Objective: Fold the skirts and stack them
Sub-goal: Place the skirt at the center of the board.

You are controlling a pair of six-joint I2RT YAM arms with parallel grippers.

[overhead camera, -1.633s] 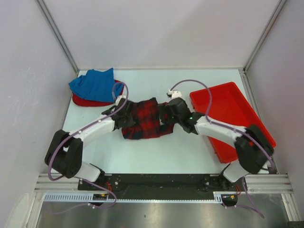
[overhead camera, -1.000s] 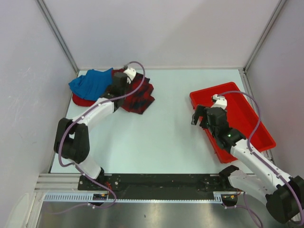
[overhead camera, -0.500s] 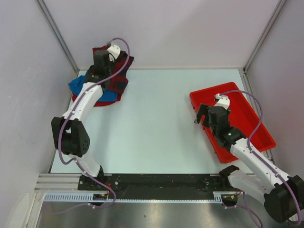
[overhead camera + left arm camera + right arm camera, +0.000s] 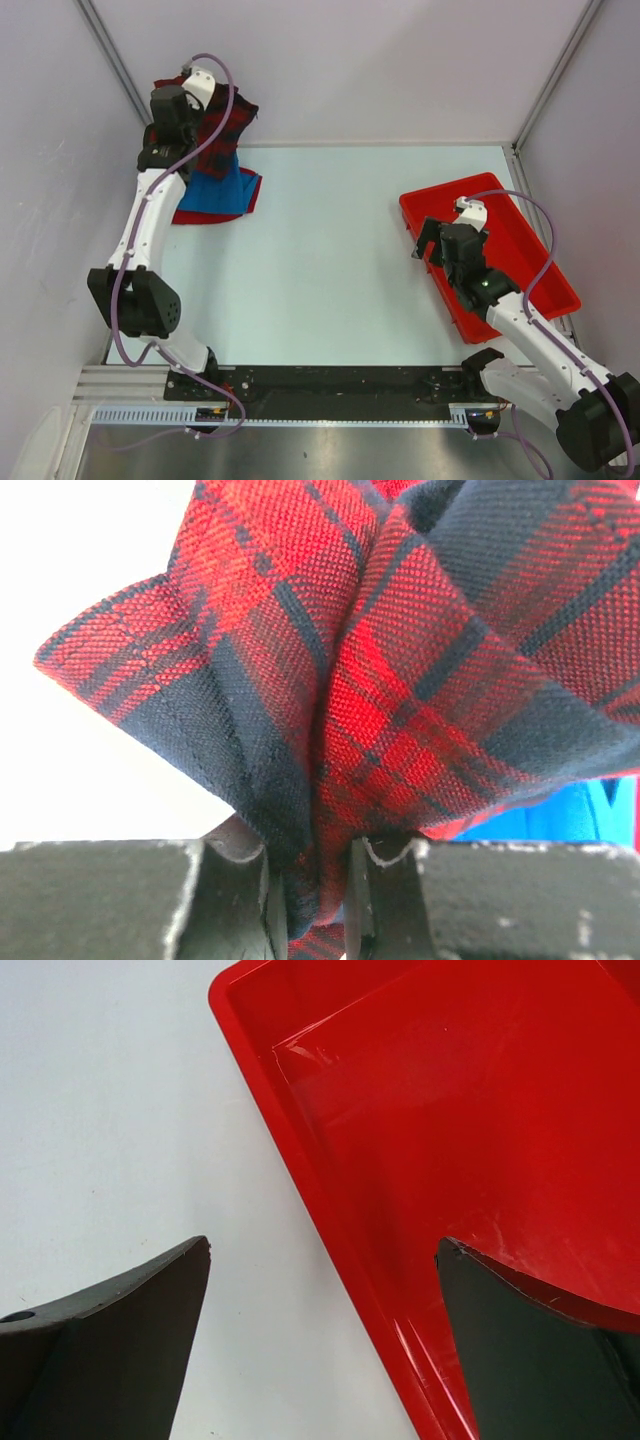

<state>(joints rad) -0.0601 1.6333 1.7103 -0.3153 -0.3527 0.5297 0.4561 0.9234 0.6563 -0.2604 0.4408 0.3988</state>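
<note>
Our left pincer (image 4: pixel 315 885) clenches the coarse-woven plaid skirt (image 4: pixel 400 680), bunched in soft folds and held above the blue skirt (image 4: pixel 222 188). That lies on the red skirt (image 4: pixel 188 216), far left on the worktop (image 4: pixel 330 260). Our right pincer (image 4: pixel 325 1300) gapes empty over the rim of the glossy tray (image 4: pixel 480 1110).

No readable text, label, brand or number anywhere; perhaps tiny print on the near rail (image 4: pixel 150 413), too small.

Table (image 4: pixel 340 250) seen whole from above and behind. Plaid skirt (image 4: pixel 400 730) filmed very close from the left wrist; red tray (image 4: pixel 480 1110) shared by overhead and right-wrist views.
</note>
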